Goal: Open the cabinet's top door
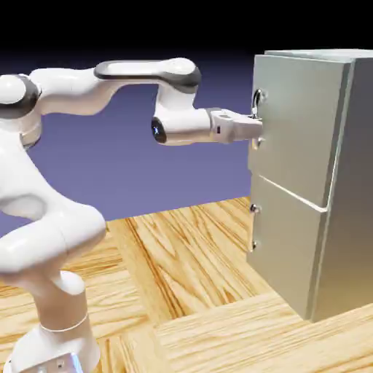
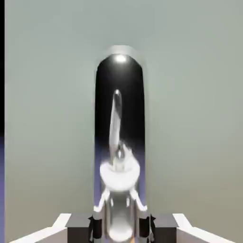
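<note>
In the right half of the exterior view, the top door (image 1: 300,124) is closed. The pincer (image 2: 121,228) is pinching its upright handle (image 2: 119,199), between 2 fingertips. The door's panel lies straight ahead, so the pull should go toward the frame's left.

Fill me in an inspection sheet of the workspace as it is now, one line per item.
Surface: wood-patterned floor, nothing seen lying on it.
Job's things: cabinet upright; top door looks closed, lower door too.
Clutter: nothing seen.
Gripper: fingertips closed on the top door's handle.
Cables: nothing seen.
Surroundings: plain backdrop, blue-violet, darkening to black at the top.
</note>
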Robot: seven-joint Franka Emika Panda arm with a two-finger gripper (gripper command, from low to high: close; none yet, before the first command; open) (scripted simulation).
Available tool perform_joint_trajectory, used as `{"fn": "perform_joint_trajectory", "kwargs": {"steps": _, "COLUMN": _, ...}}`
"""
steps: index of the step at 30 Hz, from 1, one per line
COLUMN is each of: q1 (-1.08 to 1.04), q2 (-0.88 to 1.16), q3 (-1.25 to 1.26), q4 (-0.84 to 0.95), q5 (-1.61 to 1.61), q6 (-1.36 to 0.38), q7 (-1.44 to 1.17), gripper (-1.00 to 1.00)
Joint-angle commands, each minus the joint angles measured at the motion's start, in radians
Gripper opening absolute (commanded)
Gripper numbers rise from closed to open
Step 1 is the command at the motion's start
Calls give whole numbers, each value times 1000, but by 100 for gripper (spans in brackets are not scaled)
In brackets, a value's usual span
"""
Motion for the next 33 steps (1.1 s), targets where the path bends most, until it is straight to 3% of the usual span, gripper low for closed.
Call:
{"fn": "perform_joint_trajectory", "kwargs": {"steps": 1, "q1": 32, "q2": 26, "q3": -26, "q4": -8, "q5": 12, "q6": -2, "q7": -43, "gripper": -100}}
{"fn": "perform_joint_trajectory", "kwargs": {"steps": 4, "q1": 140, "q2": 83, "q3": -115, "q4": -43, "q5": 10, "q6": -21, "q7": -125, "gripper": -100}}
{"fn": "perform_joint_trajectory", "kwargs": {"steps": 17, "q1": 526, "q2": -6, "q3": -563, "q4": -364, "q5": -519, "q6": -342, "q7": 143, "gripper": -100}}
{"fn": "perform_joint_trajectory", "kwargs": {"steps": 25, "q1": 580, "q2": -78, "q3": -823, "q4": -490, "q5": -867, "q6": -628, "q7": 257, "gripper": -100}}
{"fn": "perform_joint_trajectory", "kwargs": {"steps": 33, "q1": 547, "q2": -33, "q3": -1088, "q4": -491, "q5": -1208, "q6": -968, "q7": 285, "gripper": -100}}
